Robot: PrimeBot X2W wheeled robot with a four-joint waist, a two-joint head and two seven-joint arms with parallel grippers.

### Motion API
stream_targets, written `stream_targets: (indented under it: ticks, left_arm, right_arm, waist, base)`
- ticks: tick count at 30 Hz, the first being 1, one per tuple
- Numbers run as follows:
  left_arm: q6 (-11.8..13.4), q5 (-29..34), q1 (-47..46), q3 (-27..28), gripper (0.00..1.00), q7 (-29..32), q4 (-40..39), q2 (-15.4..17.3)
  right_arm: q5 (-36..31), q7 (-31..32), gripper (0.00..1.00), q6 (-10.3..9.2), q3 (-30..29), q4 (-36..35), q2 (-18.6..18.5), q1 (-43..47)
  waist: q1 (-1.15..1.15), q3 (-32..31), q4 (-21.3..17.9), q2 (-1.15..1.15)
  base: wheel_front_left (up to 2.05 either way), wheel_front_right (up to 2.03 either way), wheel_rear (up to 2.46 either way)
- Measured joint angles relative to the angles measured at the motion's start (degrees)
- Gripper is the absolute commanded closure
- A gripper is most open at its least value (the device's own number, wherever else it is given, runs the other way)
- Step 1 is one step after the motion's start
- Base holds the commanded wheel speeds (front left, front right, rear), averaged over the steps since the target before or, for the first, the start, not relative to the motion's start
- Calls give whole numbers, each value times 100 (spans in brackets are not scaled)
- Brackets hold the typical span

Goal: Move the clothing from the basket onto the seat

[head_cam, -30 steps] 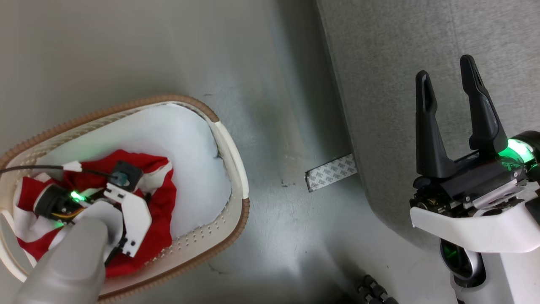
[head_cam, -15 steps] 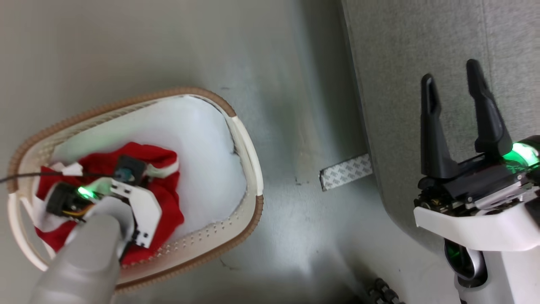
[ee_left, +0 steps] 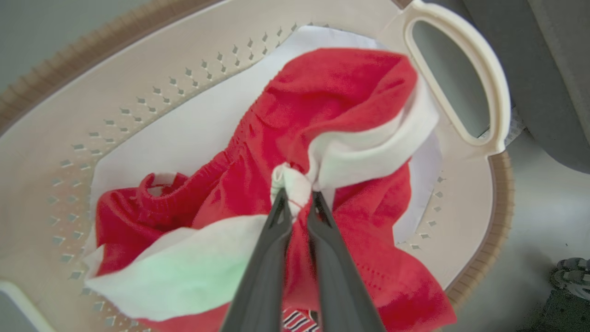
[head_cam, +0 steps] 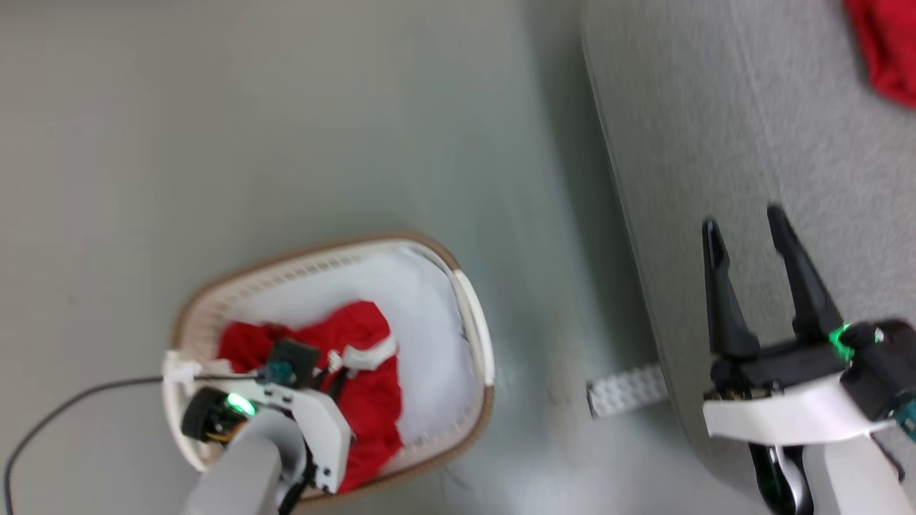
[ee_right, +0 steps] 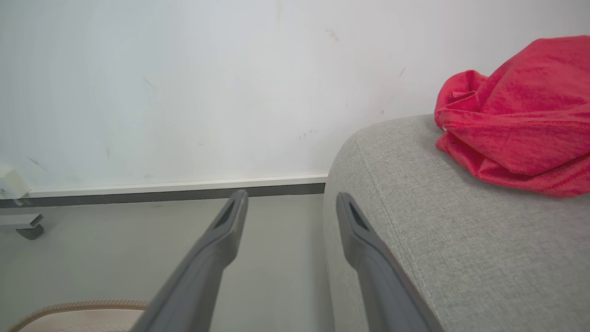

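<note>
While the left end effector [ee_left: 297, 203] clenched soft red-and-white clothing [ee_left: 332, 92] inside the oval cream plastic basket [ee_left: 138, 83], the right end effector [head_cam: 743, 222] gaped above the light-grey fabric seat's [head_cam: 715, 107] edge.

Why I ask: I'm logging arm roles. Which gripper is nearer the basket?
Left. The left gripper is down inside the basket, shut on the clothing; the right gripper is open over the seat, well off to the basket's side.
</note>
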Motion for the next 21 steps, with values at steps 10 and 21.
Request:
stream_targets:
  ticks: [10,21]
  left_arm:
    - [-30,-613,666,99,100,-286,-514,-218]
    - [277,-1051,1315,537,100,-412,-2384,-62]
  right_arm:
    - [-116,0,0,-1,-399,643,1,917]
    - [-405,0,0,0,-577,939,-1,1574]
  waist:
    - [0,-1570,547,0]
    - [-1,-3002,1053,0]
  base:
    - [0,0,0]
    - [0,0,0]
